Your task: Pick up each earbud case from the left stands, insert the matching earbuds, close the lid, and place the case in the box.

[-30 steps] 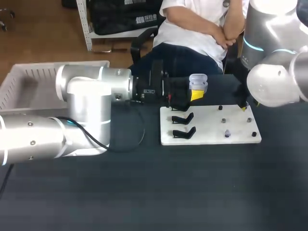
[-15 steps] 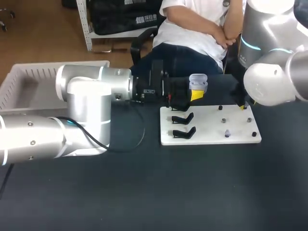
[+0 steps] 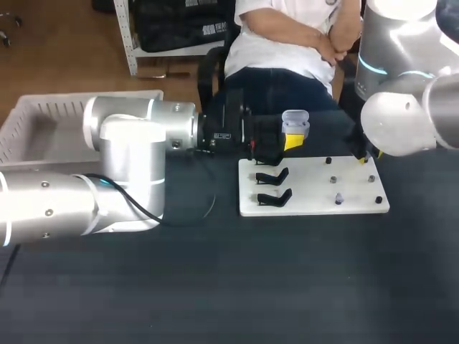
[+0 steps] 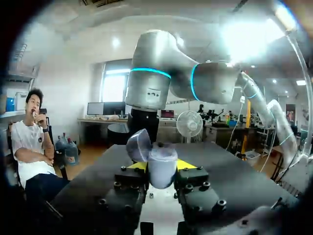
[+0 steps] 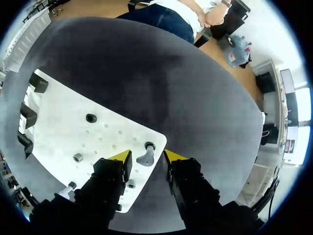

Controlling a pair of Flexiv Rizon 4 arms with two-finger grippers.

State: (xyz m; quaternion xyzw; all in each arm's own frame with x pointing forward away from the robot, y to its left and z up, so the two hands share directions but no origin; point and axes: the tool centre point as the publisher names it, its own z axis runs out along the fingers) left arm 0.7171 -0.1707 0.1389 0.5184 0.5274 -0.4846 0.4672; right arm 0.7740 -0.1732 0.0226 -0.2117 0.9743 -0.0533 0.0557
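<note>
A robot's left hand point(image 3: 290, 140), reaching in from the left of the frame, gripped a pale lilac, rounded plastic earbud case point(image 3: 295, 120) between both yellow-tipped fingers. The lid was swung open, and the case sat just above the upper left corner of a flat white pegged board point(image 3: 315, 208). At the board's upper right corner the right hand point(image 5: 147, 154) hovered with fingers parted and holding nothing, straddling a small grey earbud point(image 5: 145, 159) seated at a black peg point(image 5: 149, 146). The fingers appeared to stand just clear of it on either side, though the wrist camera's angle made contact hard to rule out. The earbud lay directly between the right hand's fingertips, so the right arm was much the nearer. The open case waited well apart, across the board's upper edge toward frame centre. Three black forked stands point(image 3: 272, 175) stood bare on the board's left side. A white slatted plastic box point(image 3: 43, 115) sat at the upper left of the frame, beyond the left arm. All rested on a dark matte worktop point(image 3: 287, 287).
</note>
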